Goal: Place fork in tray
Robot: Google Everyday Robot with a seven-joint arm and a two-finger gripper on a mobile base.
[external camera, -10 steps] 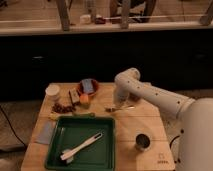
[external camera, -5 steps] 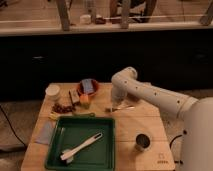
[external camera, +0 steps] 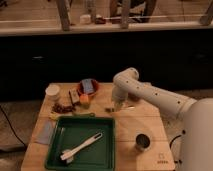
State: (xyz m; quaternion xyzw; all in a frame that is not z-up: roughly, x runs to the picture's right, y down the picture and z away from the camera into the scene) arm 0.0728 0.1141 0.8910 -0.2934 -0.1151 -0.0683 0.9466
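Utensil [external camera: 83, 146]: white, lying flat inside the tray [external camera: 101, 154]. It runs on a diagonal, its broader end toward the near left corner and its slim end up toward the far right. We see nothing touching it.

Tray: dark green with a raised rim, set on the near left part of the wooden table [external camera: 136, 126].

Just left of the tray lies a pale blue-grey pad [external camera: 45, 132]. Along the tray's far rim lies a thin green item [external camera: 82, 114]; we cannot identify it.

Farther back are a reddish-brown cluster [external camera: 61, 107], a small orange piece [external camera: 85, 102], a white cup [external camera: 52, 90], and a red bowl [external camera: 89, 88] with something blue in it.

Gripper [external camera: 117, 106]: down near the tabletop beyond the tray's far right corner, well apart from the white utensil. The white arm [external camera: 150, 94] reaches in from the right. Whether the gripper is released or clenched, we cannot tell. A small dark object [external camera: 109, 108] sits just beside it.

A dark metal cup [external camera: 142, 142] stands upright right of the tray.
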